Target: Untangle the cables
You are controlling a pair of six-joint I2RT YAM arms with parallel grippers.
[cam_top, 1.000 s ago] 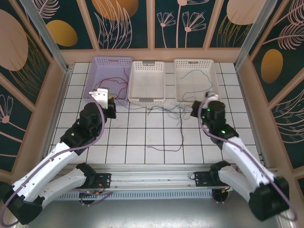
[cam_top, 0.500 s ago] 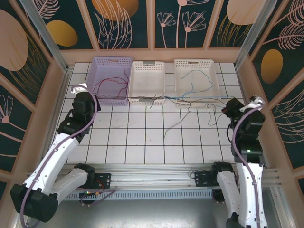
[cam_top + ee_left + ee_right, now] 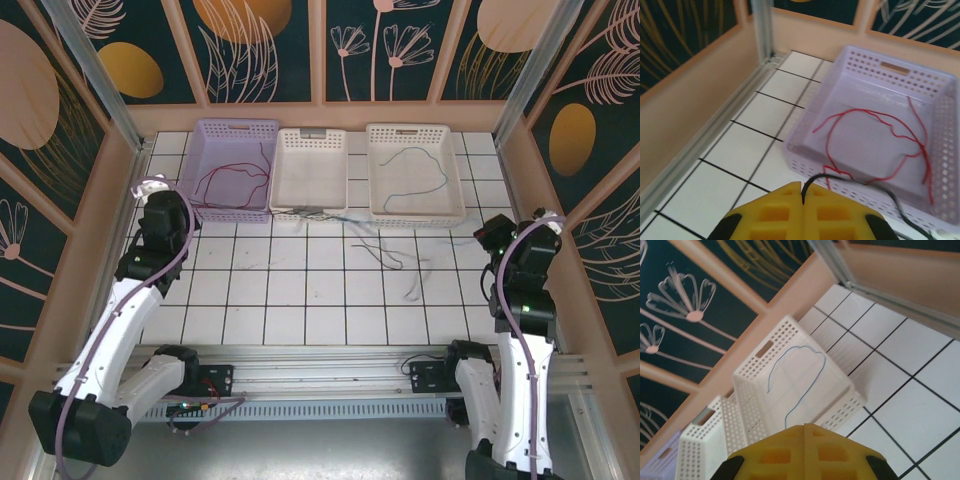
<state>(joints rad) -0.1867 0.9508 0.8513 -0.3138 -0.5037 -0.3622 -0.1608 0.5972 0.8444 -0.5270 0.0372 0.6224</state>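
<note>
My left gripper (image 3: 158, 195) (image 3: 802, 185) is shut on a black cable (image 3: 840, 176), which leaves the jaw tips and runs right along the front of the lilac basket (image 3: 205, 135) (image 3: 950, 145). A red cable (image 3: 235, 180) (image 3: 875, 130) lies inside that basket. The right white basket (image 3: 455, 190) (image 3: 752, 390) holds a blue cable (image 3: 415, 170) (image 3: 800, 370). Dark and teal cables (image 3: 385, 250) lie slack on the tiles in front of the baskets. My right gripper (image 3: 492, 232) (image 3: 805, 426) is shut by the right wall, with nothing visible between its jaws.
A middle white basket (image 3: 310, 190) stands between the other two at the back. Peach side walls (image 3: 115, 200) and metal corner posts (image 3: 762, 25) close in the tiled floor (image 3: 290, 290). Both arms stand near the side walls.
The cable line that stretched taut between the two grippers has gone slack and dropped onto the tiles. My left gripper has drawn a little further left; the right arm has moved over to the right wall.
</note>
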